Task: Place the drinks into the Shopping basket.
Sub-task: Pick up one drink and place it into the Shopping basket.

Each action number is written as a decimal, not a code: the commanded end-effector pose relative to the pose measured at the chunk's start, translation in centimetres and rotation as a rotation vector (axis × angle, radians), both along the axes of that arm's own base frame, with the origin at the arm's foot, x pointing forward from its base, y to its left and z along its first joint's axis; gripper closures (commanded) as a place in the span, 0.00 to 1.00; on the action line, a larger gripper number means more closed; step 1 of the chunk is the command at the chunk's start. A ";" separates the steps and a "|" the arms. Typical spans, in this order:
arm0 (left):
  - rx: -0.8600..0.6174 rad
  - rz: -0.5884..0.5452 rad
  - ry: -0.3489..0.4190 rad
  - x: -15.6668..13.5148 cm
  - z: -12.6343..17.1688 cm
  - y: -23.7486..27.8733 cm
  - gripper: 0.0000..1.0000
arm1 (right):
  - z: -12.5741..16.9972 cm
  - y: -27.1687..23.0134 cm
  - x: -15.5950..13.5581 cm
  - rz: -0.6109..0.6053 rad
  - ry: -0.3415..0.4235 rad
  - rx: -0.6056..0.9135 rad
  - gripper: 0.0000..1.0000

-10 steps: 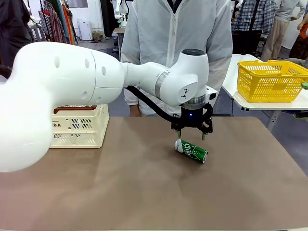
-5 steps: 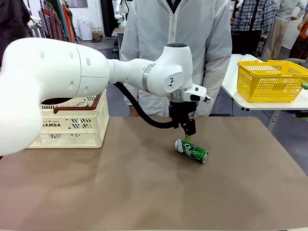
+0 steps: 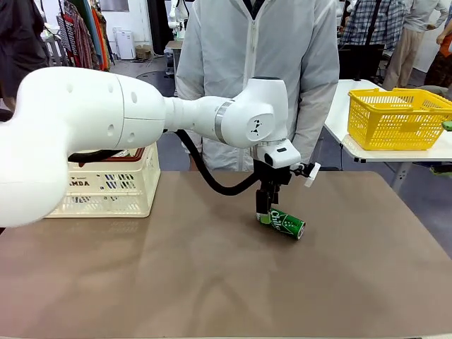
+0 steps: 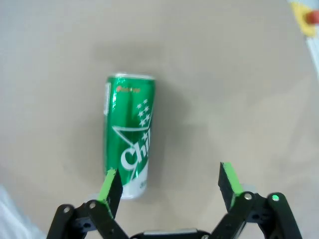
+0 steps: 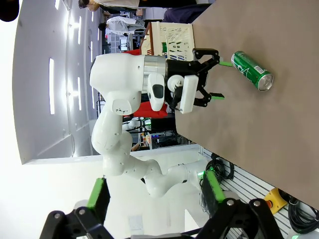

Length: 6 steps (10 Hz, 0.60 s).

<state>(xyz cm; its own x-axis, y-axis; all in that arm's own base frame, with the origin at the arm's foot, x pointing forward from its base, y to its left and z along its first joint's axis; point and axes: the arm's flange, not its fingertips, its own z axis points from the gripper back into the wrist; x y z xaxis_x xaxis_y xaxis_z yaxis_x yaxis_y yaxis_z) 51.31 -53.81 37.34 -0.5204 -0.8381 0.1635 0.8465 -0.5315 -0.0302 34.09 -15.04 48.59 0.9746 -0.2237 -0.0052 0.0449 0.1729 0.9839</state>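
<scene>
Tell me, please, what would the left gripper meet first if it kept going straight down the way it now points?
Probably the brown table: the open left gripper points down, with the lying green can off-centre by one finger, which might clip the can's end. Depth is uncertain.

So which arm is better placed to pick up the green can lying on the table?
The left. Its open claw hangs right over the green can, one finger already beside it, though off-centre. The right claw is open too, but set well back from the table.

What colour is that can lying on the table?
Green with white lettering and stars, on the can; clearest in the left wrist view.
</scene>
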 end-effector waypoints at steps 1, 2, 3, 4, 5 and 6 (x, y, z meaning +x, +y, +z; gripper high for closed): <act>-0.060 -0.126 0.027 1.3 0.2 -1.1 0.00 | 0.4 0.0 -0.1 0.006 0.017 0.000 0.00; -0.070 -0.060 0.027 1.2 -0.3 -1.9 0.00 | 0.4 0.0 -0.1 0.006 0.017 0.000 0.00; -0.057 -0.050 0.036 1.2 -0.6 -2.4 0.00 | 0.4 0.0 -0.1 0.006 0.017 0.000 0.00; -0.040 -0.020 0.037 1.4 -1.1 -2.8 0.00 | 0.4 0.0 -0.1 0.006 0.017 0.000 0.00; -0.038 0.035 0.062 1.9 -1.5 -3.5 0.00 | 0.4 0.0 -0.1 0.006 0.017 0.000 0.00; -0.026 0.100 0.043 2.2 -2.4 -4.3 0.00 | 0.4 0.0 -0.1 0.006 0.017 0.000 0.00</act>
<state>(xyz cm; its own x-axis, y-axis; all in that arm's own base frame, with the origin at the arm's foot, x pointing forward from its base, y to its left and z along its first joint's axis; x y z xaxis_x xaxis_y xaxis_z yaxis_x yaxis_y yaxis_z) 52.10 -56.36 34.69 -0.4881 -0.8443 0.2214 0.8600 -0.5084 -0.0430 34.09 -15.04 48.59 0.9746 -0.2237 -0.0051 0.0449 0.1729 0.9839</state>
